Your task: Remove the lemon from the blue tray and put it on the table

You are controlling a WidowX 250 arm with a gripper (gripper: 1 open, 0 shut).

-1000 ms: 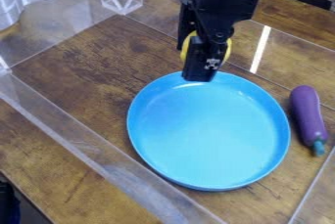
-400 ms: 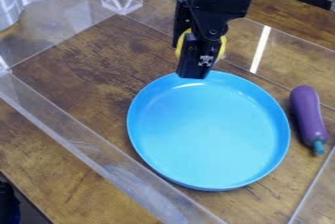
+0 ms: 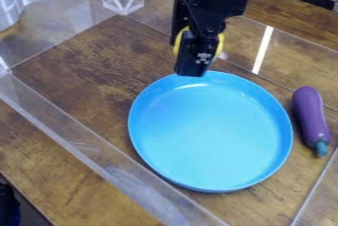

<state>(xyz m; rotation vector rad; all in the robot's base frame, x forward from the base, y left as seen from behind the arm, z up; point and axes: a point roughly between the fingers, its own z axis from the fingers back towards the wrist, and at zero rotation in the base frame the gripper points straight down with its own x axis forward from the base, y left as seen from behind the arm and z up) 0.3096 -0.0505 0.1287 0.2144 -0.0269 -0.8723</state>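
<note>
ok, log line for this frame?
gripper: shut on small yellow lemon | position: above far rim of round blue plastic tray | tray: empty | purple eggplant: on table, right

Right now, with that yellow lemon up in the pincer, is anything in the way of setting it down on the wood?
Nothing visible blocks it. The pincer holds the lemon by the blue tray's far rim, with bare table beside it. The eggplant lies off to the tray's right.
</note>
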